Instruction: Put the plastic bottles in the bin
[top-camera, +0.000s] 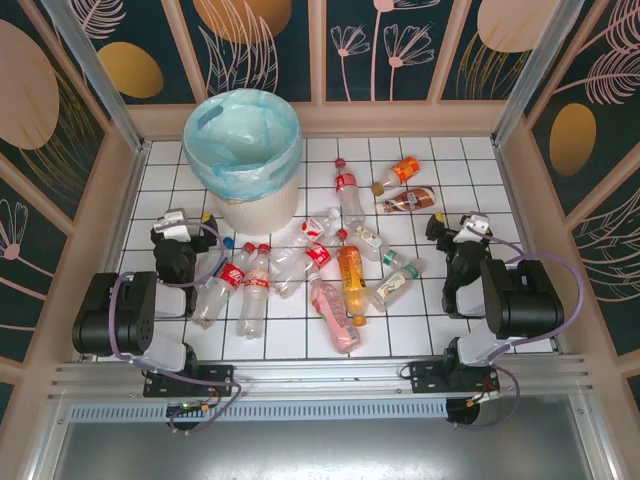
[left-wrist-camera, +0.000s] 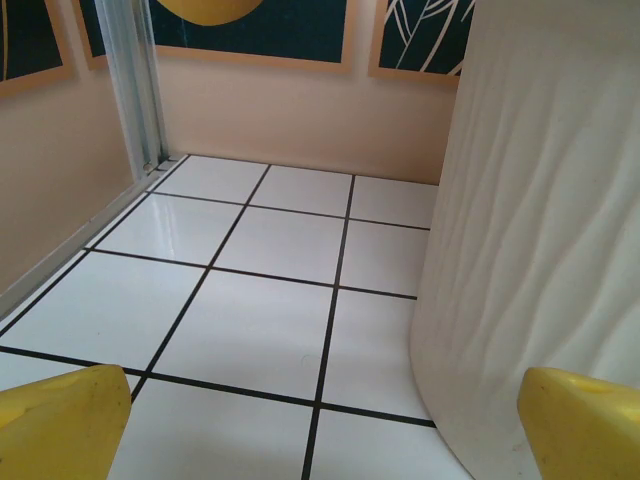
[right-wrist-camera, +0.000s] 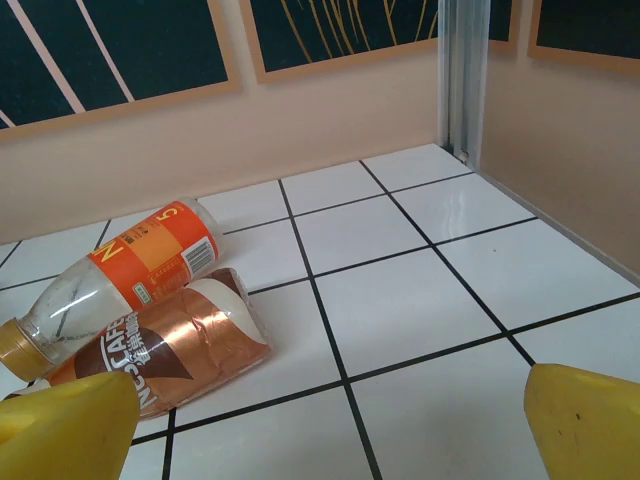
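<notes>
Jaws both wide apart, empty. Left jaws: bin (left-wrist-camera: 540, 200) close ahead-right. Right jaws: orange-labelled bottle (right-wrist-camera: 130, 265) and brown bottle (right-wrist-camera: 180, 345) ahead-left, close together, lying on bench (right-wrist-camera: 400, 300).

Cream bin (top-camera: 256, 208) with blue-green liner (top-camera: 216, 166), white black-lined table tiles (left-wrist-camera: 250, 330), orange-labelled bottle (right-wrist-camera: 135, 262) and copper-brown bottle (right-wrist-camera: 185, 350).

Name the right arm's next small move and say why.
Probably ease the right end effector left toward the brown bottle: its jaws are open and empty, and that bottle lies closest, just ahead on the left, near the orange-label bottle.
</notes>
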